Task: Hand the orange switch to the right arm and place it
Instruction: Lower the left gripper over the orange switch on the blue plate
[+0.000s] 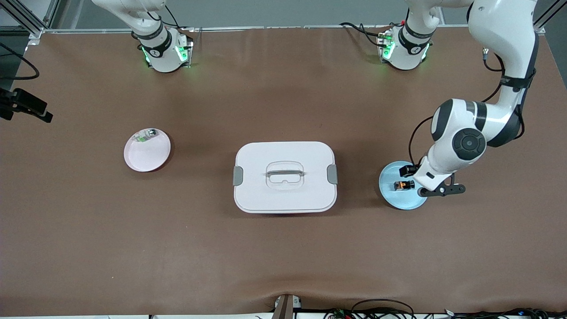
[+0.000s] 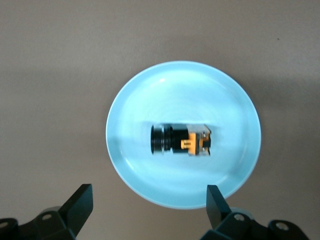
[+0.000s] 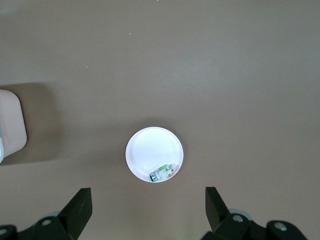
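The orange switch (image 1: 402, 185), a tiny black block with orange markings, lies on its side in a light blue plate (image 1: 390, 198) toward the left arm's end of the table. In the left wrist view the switch (image 2: 181, 140) sits at the middle of the plate (image 2: 150, 90). My left gripper (image 1: 415, 176) hangs low over the plate's edge, open and empty (image 2: 149, 210), apart from the switch. My right gripper (image 3: 149, 210) is open and empty, high above the table; it is at the left edge of the front view.
A white lidded box (image 1: 283, 197) with a handle stands mid-table; its corner shows in the right wrist view (image 3: 10, 125). A pale pink plate (image 1: 146, 159) toward the right arm's end holds a small white-grey piece with a green mark (image 1: 146, 135), also in the right wrist view (image 3: 164, 173).
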Motion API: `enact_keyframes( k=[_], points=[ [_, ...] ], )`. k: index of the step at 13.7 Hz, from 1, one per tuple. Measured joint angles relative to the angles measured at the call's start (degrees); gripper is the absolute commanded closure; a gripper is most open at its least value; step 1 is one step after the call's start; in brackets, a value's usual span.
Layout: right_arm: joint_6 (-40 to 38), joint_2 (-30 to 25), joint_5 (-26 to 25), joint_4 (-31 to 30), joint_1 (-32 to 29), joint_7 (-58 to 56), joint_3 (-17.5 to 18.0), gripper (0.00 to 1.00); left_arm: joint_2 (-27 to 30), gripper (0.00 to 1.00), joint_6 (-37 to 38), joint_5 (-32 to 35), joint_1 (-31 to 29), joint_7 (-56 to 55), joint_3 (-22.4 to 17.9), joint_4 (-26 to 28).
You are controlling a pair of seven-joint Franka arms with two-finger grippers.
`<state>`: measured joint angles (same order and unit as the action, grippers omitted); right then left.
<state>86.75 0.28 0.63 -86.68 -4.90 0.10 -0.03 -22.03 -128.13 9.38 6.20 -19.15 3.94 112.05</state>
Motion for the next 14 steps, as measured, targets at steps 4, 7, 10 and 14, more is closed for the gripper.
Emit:
enact_keyframes(
  k=[4,7,10,14],
  points=[
    [0.0,0.25,0.08,-0.02,-0.01,0.3,-0.23,0.0,-2.62,0.0,-3.34,0.18,0.01,-1.46,0.24,-0.48],
    [0.05,0.34,0.08,-0.02,-0.05,0.35,-0.41,0.0,-4.19,0.0,-4.36,0.18,0.07,-2.42,0.45,-1.13],
    [0.08,0.35,0.08,-0.03,-0.21,0.36,-0.64,0.0,-6.03,0.0,-5.95,0.18,0.08,-2.43,0.52,-2.16],
    [0.1,0.36,0.09,-0.03,-0.22,0.38,-0.67,0.0,-8.88,0.0,-7.31,0.18,0.1,-2.48,0.61,-3.73]
  ],
)
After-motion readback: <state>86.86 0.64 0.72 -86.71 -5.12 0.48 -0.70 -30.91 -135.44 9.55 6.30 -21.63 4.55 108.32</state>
